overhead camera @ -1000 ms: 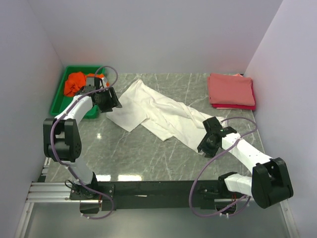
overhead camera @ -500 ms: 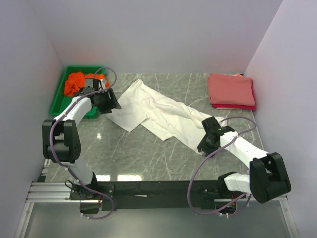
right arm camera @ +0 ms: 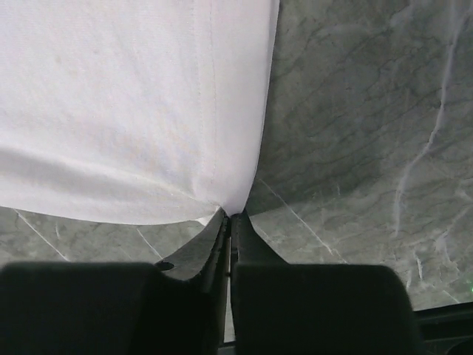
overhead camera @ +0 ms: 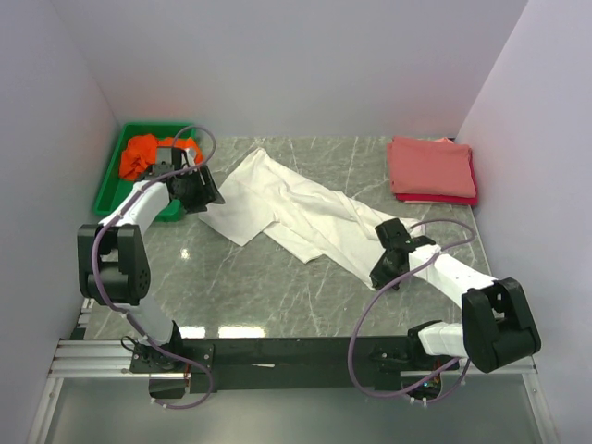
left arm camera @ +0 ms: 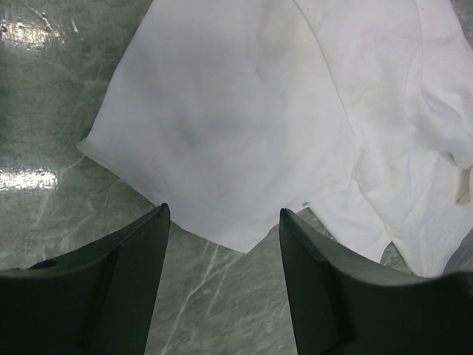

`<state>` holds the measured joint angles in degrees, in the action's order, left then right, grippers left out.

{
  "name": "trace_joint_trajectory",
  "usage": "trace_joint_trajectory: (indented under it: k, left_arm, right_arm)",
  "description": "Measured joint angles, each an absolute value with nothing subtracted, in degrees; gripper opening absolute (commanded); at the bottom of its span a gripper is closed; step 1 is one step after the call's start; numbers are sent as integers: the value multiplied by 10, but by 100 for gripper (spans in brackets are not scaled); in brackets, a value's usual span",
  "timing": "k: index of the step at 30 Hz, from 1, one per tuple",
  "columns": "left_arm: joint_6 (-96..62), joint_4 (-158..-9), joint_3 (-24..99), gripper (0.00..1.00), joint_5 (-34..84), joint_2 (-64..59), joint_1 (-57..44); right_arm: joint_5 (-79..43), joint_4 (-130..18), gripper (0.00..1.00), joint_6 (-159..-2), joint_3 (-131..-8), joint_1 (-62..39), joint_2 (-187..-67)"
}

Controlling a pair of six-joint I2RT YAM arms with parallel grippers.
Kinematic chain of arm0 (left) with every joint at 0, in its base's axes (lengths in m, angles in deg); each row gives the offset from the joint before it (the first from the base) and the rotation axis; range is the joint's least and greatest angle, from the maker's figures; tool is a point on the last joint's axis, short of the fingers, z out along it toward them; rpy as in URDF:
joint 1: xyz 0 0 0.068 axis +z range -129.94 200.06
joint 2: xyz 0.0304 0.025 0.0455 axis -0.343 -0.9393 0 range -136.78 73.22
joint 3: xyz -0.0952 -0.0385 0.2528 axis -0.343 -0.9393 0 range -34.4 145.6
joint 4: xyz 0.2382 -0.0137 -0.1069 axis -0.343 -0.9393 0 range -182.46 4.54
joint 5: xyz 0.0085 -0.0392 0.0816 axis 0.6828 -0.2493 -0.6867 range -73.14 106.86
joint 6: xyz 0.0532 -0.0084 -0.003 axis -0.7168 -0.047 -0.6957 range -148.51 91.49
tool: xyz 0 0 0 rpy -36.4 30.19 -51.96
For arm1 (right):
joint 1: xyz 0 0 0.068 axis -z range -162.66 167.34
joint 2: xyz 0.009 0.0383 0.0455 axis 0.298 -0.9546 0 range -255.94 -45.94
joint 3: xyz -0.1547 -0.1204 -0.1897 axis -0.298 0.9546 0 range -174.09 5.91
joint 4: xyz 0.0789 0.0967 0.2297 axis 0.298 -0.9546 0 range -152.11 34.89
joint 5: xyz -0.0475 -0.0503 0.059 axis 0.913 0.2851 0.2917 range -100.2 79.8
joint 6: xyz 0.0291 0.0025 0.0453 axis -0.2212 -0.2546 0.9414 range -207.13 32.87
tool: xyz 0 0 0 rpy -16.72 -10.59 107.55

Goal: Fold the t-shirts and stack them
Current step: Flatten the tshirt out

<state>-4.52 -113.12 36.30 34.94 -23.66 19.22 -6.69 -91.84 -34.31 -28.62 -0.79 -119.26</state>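
A white t-shirt [overhead camera: 296, 208] lies crumpled and stretched diagonally across the marble table. My right gripper [overhead camera: 379, 276] is at its near right end, shut on the hem corner; in the right wrist view the cloth [right arm camera: 126, 111] bunches into the closed tips [right arm camera: 230, 214]. My left gripper [overhead camera: 211, 196] hovers open at the shirt's left edge. In the left wrist view a corner of the white cloth [left arm camera: 236, 126] lies just ahead of the open jaws [left arm camera: 224, 214], with bare marble between the fingers. A folded salmon-pink t-shirt [overhead camera: 431, 166] lies on a red one [overhead camera: 444, 198] at the back right. An orange t-shirt [overhead camera: 139, 155] sits bundled in the tray.
A green plastic tray [overhead camera: 109, 190] stands at the back left, right beside my left arm. White walls close in the table on the left, back and right. The arms' black base rail [overhead camera: 296, 351] runs along the near edge.
My right gripper has closed on the white shirt's hem corner. The left arm has shifted slightly, its gripper still open.
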Motion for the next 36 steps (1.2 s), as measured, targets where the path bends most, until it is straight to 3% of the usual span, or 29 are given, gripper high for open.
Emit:
trace_joint_trajectory:
  k: [16,36]
  left_arm:
    - [-54,-1123,312,66,340,-209,180]
    - [-53,-1103,276,61,289,-247,173]
  right_arm:
    - [-48,-945,0,-425,-352,148,-1202]
    - [-55,-947,0,-451,-349,188,-1203]
